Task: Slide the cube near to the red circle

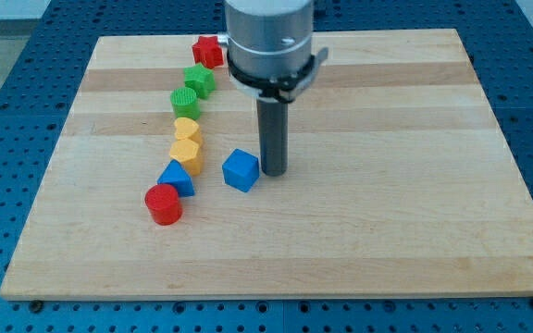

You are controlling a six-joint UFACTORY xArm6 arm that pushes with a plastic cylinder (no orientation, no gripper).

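A blue cube [241, 170] lies near the middle of the wooden board [387, 203]. My tip [274, 173] stands just right of the cube, close to or touching its right side. A red circle, a short cylinder [164, 203], lies to the lower left of the cube. A blue triangle [177, 177] sits between them, just above and right of the red circle.
A line of blocks runs up the view's left: a yellow block [187, 151], a yellow heart [187, 129], a green circle [185, 102], a green star [199, 80] and a red star [208, 50]. The arm's grey body [268, 42] hangs over the board's top middle.
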